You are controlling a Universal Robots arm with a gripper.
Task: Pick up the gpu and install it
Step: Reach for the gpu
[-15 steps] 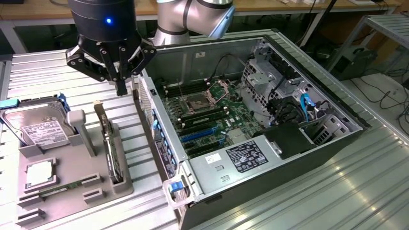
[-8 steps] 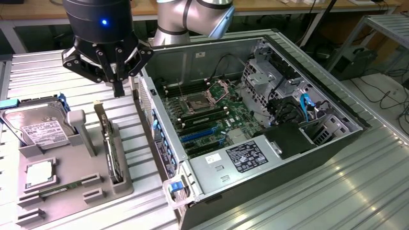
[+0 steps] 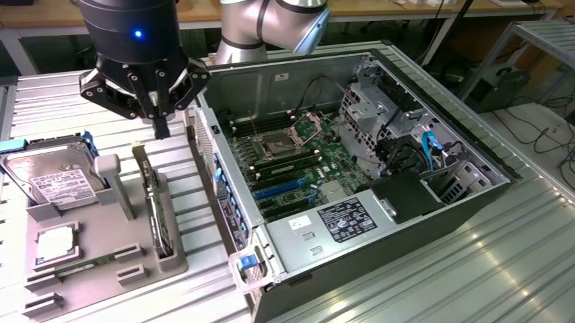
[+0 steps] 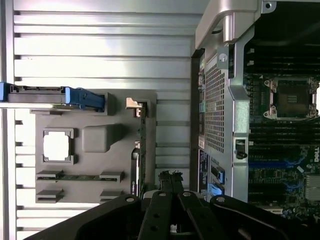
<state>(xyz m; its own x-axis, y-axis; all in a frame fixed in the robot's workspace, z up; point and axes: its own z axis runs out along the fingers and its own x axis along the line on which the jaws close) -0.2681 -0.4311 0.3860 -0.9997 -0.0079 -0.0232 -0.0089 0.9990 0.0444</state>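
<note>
The end effector [image 3: 161, 132] hangs above the ribbed metal surface [image 3: 467, 269], its fingers pressed together into one narrow tip with nothing between them. In the exterior view it sits over the far end of a grey holder tray [image 3: 99, 269], just beside the wall of the open computer case [image 3: 297, 269], which is on the exterior view's right.

The gpu [image 3: 155, 202] stands on its long edge in a slot along the tray's right side, the side nearest the case, running from far to near. It is below the closed fingertips and apart from them. In the wrist view the fingertips [image 4: 170, 177] lie close to one end of the gpu [image 4: 142, 150].

Left of the gpu, the tray also carries a hard drive [image 3: 56, 178] at the far left, a square processor chip [image 3: 56, 241] and a memory stick [image 3: 85, 264] nearer. Inside the case the motherboard [image 3: 287, 161] lies exposed.
</note>
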